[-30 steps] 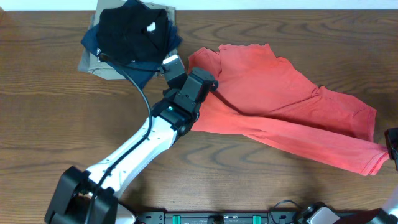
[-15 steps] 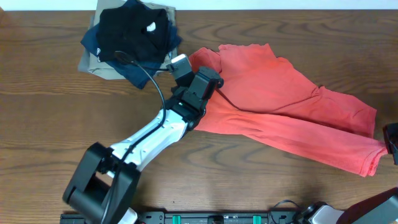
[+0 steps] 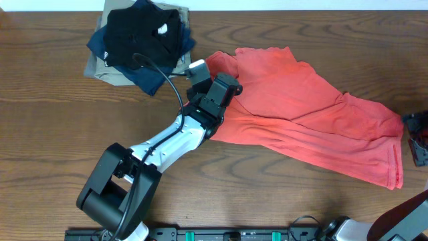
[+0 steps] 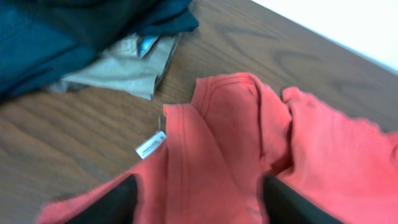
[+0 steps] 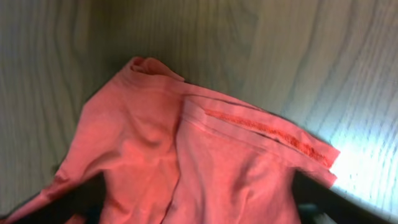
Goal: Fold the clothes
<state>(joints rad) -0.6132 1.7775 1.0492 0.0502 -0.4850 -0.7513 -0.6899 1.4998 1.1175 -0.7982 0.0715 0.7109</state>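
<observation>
**Both grips released; one long side of the shirt folded over**

Both pairs of jaws have just sprung apart. The right gripper (image 5: 199, 202), at the wooden table's (image 3: 53, 134) right edge, has dropped the hem, and the left gripper (image 4: 198, 202) has let go at the collar. The one red-orange cotton T-shirt (image 3: 301, 127) lies creased from mid-table to the right edge. I judge the first fold laid down, with more folding still ahead. At the far left corner sits a pile of three garments (image 3: 140, 40): black, navy, khaki.

I see my left end effector (image 3: 229, 86) sitting near the T-shirt's collar, about where it was before, its jaws now apart. My right end effector (image 3: 416, 136) is spread wide too and sits lower, and the shirt's right hem now lies clear of it.
</observation>
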